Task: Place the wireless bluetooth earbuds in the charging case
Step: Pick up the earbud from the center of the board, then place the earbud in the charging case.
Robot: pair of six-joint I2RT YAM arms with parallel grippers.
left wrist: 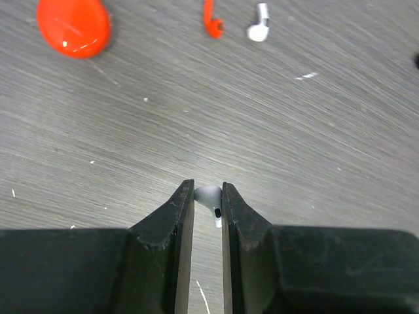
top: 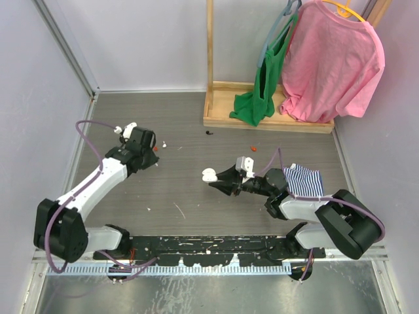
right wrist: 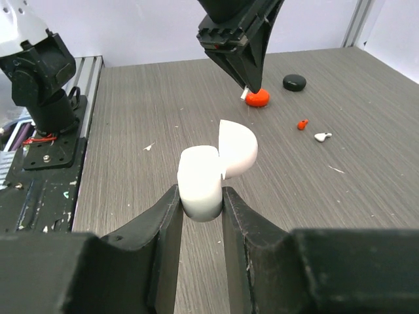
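Though almost fully closed, grips with the left gripper (left wrist: 208,188) one white earbud (left wrist: 211,198), pinched by its rounded body between the jaws. Hangs well clear of the table (top: 190,118), near the left edge in the far half, just beside a red charging case (left wrist: 72,26). Probably chosen because matches in colour the case on the other side. Clamps with the right gripper (right wrist: 200,191) a white charging case (right wrist: 198,178) near the middle of the table, with lid (right wrist: 239,148) swung open, likely to keep the sockets free for the insertion. Leaves a red earbud (left wrist: 211,23) and a second white earbud (left wrist: 260,30) side by side on the table beside the red case, a short way from a black case (right wrist: 294,82). Shows no brand, label or readable writing anywhere.
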